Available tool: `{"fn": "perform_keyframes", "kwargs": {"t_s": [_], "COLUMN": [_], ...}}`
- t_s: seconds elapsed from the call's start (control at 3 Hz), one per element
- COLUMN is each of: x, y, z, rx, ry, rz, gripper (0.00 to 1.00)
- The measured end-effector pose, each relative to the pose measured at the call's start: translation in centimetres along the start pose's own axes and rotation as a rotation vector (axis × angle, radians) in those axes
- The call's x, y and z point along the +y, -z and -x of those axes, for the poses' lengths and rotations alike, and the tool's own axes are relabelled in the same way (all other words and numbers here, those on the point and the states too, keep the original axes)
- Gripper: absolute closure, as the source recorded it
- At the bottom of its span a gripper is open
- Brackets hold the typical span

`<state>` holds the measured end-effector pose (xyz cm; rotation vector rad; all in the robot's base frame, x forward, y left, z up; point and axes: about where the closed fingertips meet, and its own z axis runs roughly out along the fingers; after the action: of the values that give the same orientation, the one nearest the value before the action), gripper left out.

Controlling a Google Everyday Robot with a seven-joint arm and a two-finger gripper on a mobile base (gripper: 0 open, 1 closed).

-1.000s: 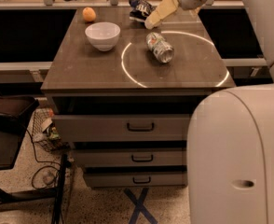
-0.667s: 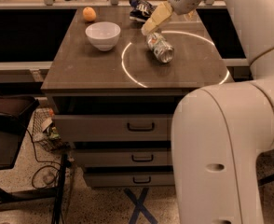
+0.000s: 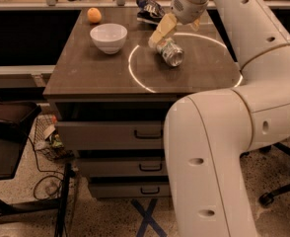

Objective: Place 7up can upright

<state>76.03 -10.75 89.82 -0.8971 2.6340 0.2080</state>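
The 7up can (image 3: 170, 53) is lying on its side on the dark wooden tabletop (image 3: 90, 75), right of the middle. Its shiny round end is facing toward the front right, and its other end is pointing back toward the gripper. It is sitting inside a thin white ring (image 3: 133, 74) that is showing on the tabletop, close to the ring's left arc.

The gripper (image 3: 157, 37) is reaching down from the upper right. Its pale yellow tip is hanging at the can's rear end, touching it or just short of touching; which of the two cannot be told. The gripper is open, and it is not visibly holding anything. The robot arm (image 3: 243, 38) is sweeping in a wide white curve from the lower right corner up over the table's right side.

To the left of the can, outside the ring, a white bowl (image 3: 108, 37) is standing upright. An orange (image 3: 94, 15) is resting behind the bowl, near the back left corner. A dark blue-and-white snack bag (image 3: 149, 10) is lying at the back edge, behind the gripper.

The tabletop is topping a cabinet whose three grey drawers (image 3: 110, 132) are sitting closed. A blue tape cross (image 3: 146, 220) is marking the speckled floor in front, and a wire basket (image 3: 47, 141) is sitting at the cabinet's left.
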Motion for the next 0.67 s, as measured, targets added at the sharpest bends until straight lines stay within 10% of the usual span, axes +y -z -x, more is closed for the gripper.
{"fn": "perform_keyframes", "kwargs": {"t_s": [0.67], "x": [0.04], "y": [-2.07], "z": [0.60], "rx": [0.059], "ry": [0.001], "rz": [-0.038], "gripper": [0.00]}}
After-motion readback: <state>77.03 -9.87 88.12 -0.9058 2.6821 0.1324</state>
